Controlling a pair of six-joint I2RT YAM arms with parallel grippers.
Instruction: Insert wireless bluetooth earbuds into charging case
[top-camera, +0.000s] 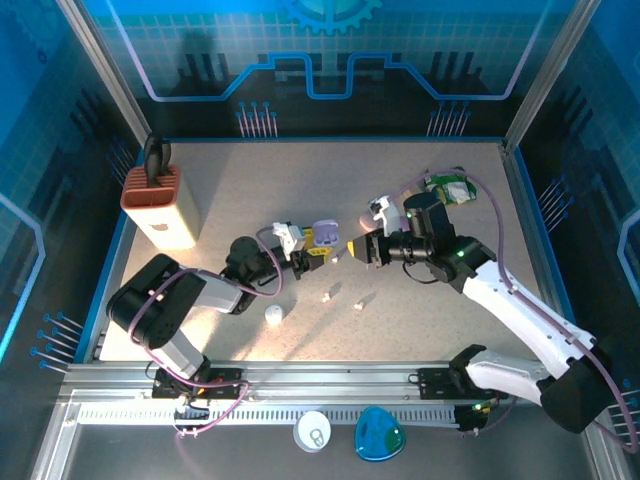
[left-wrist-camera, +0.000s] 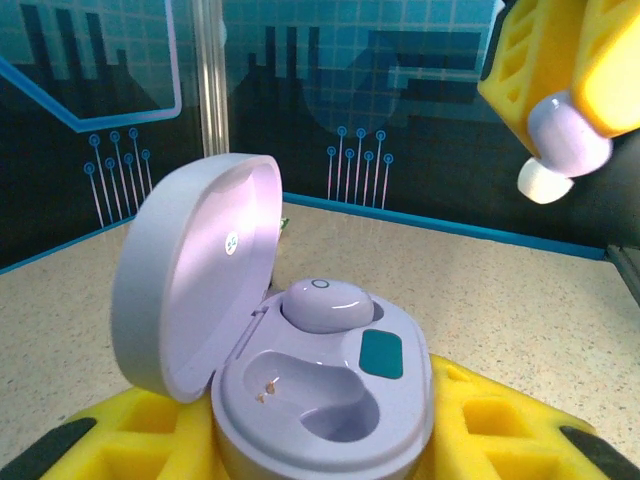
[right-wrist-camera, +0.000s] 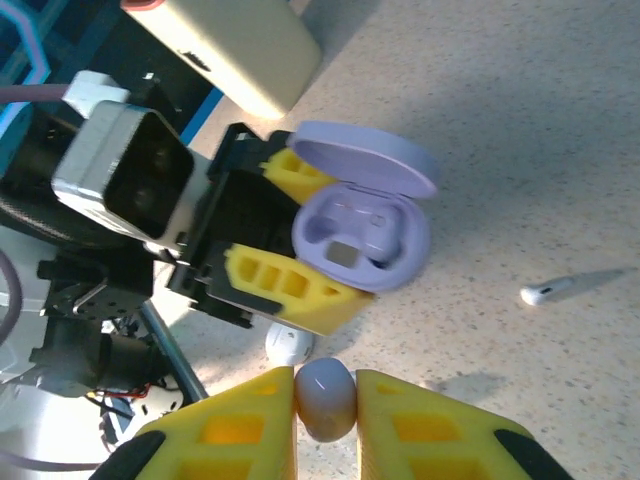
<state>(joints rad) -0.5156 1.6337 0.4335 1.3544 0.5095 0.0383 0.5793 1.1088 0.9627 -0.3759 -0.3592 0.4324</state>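
Near edge of the worktop (top-camera: 400, 340): a white earbud (top-camera: 326, 296) and a second one (top-camera: 358, 304) lie loose, not yet cased. Mid-worktop: the left pincer (right-wrist-camera: 330, 232) clamps the open lilac case (left-wrist-camera: 400, 400), lid up. One lilac bud (left-wrist-camera: 325, 303) is seated; the other socket (left-wrist-camera: 320, 400) is empty. The right pincer (right-wrist-camera: 326, 398) pinches the matching lilac earbud (left-wrist-camera: 568, 138) in the air, just beside the case. Judgement: this case is half filled and the insertion is pending.

Place: probably a robot lab cell | Evidence: blue printed wall panels (top-camera: 200, 40), aluminium frame rail (top-camera: 330, 376), speckled tabletop (top-camera: 300, 190)
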